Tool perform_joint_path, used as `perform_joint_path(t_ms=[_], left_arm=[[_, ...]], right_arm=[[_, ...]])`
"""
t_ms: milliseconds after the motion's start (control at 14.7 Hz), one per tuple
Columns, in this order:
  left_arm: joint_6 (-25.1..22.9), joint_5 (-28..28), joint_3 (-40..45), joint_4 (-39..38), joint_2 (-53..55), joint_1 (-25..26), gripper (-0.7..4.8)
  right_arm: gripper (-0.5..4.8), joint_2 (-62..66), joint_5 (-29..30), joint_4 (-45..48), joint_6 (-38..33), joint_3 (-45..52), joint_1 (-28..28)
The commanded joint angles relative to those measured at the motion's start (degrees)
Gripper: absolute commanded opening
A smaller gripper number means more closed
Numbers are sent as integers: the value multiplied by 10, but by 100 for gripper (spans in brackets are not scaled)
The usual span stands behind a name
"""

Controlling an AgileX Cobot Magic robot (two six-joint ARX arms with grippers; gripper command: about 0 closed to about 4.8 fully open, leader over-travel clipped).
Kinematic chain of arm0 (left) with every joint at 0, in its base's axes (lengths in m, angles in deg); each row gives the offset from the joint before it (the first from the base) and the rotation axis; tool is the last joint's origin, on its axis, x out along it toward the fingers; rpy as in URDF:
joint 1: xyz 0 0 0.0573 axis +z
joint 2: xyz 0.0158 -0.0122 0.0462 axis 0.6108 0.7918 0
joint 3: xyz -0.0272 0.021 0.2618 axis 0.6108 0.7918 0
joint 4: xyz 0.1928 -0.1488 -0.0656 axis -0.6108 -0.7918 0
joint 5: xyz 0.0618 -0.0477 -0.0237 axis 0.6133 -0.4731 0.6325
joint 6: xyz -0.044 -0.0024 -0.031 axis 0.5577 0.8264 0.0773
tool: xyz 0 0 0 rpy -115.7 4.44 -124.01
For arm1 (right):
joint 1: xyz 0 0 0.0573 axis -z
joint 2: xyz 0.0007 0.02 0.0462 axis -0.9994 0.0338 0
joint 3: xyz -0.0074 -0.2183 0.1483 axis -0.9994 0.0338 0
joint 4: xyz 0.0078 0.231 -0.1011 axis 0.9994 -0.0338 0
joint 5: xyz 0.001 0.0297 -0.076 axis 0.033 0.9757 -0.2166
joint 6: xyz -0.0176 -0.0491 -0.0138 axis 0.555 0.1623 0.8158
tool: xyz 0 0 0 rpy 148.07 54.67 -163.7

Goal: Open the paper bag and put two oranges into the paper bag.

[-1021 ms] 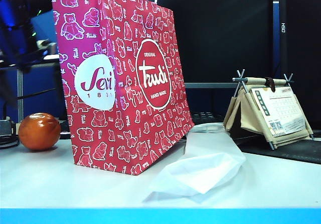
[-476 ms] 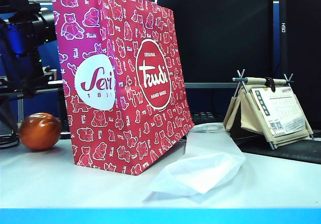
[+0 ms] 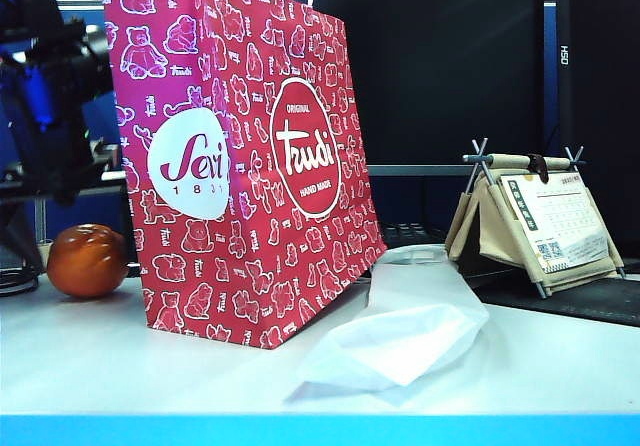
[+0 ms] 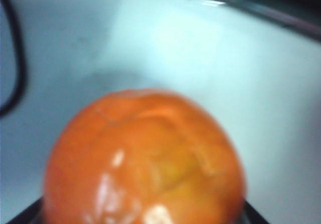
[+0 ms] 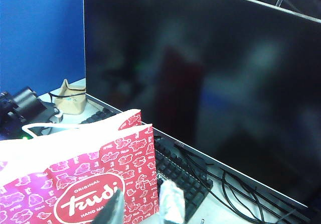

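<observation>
The pink-red paper bag [image 3: 240, 156] stands upright on the white table, and its white inside and a cord handle show in the right wrist view [image 5: 85, 184]. One orange [image 3: 88, 260] lies on the table just left of the bag. My left gripper [image 4: 143, 211] is low over this orange [image 4: 145, 158], open, with only dark finger edges showing either side of the fruit. The left arm [image 3: 48, 106] hangs above the orange. My right gripper [image 5: 144, 196] hovers high beside the bag's top corner, open, with nothing between its fingers.
A crumpled white plastic bag [image 3: 405, 326] lies in front of the paper bag to the right. A folding desk calendar [image 3: 535, 221] stands at the far right. A black keyboard [image 5: 183, 179], cables and a dark monitor [image 5: 210, 73] sit behind the bag.
The left arm has come down toward the orange. The orange has shifted slightly right, closer to the bag. The bag and plastic bag have not moved.
</observation>
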Motion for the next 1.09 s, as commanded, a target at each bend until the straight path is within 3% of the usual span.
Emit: perform_joint_path(t_ms=[68, 612, 680, 953, 1089], left_arm=[[-18, 13, -1, 22, 8, 4, 479], [-48, 14, -2, 61, 10, 4, 479], [-55, 13, -1, 63, 12, 4, 440], [-86, 7, -1, 63, 13, 4, -7], [-98, 6, -2, 63, 12, 4, -6]], right_arm=[[101, -2, 7, 6, 0, -3, 9], [93, -9, 7, 6, 0, -3, 9], [93, -13, 5, 6, 0, -3, 9], [93, -30, 5, 6, -8, -3, 9], [93, -33, 5, 2, -9, -3, 9]])
